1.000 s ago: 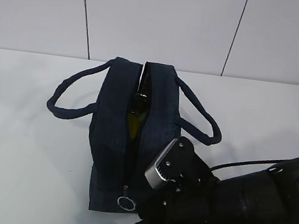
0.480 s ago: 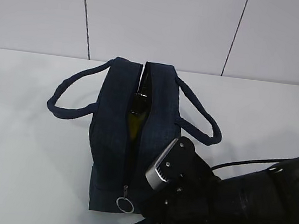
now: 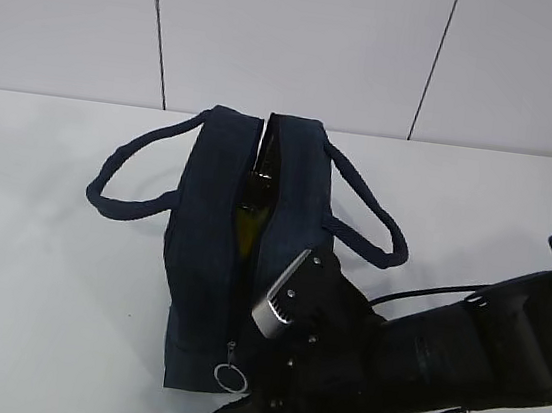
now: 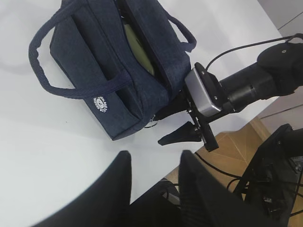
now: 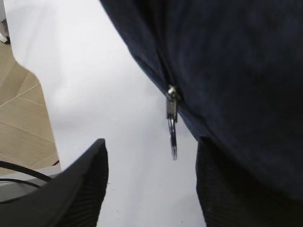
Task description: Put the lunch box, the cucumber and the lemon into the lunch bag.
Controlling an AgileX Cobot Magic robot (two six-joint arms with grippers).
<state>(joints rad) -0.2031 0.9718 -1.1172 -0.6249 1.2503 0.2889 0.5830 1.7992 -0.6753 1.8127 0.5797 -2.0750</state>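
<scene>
The navy lunch bag (image 3: 208,249) stands mid-table, handles (image 3: 122,188) spread to both sides. Its top zipper is open in a narrow slit, and the dark green cucumber (image 3: 249,225) shows inside; it also shows in the left wrist view (image 4: 139,49). The lunch box and the lemon are hidden. The metal ring pull (image 3: 228,375) hangs at the bag's near end. My right gripper (image 5: 151,146) is open, with the ring pull (image 5: 173,139) hanging between its fingers, untouched. My left gripper (image 4: 154,158) is open and empty, above the table away from the bag (image 4: 109,71).
The table's near edge runs close behind both grippers, with wooden floor beyond it (image 4: 236,142) (image 5: 19,109). The right arm (image 3: 460,350) lies low across the table's right front, a cable trailing. A pale panelled wall (image 3: 297,38) stands behind the table.
My right arm has shifted left and lower, bringing its gripper closer to the bag's near end and the ring pull. The bag has not moved.
</scene>
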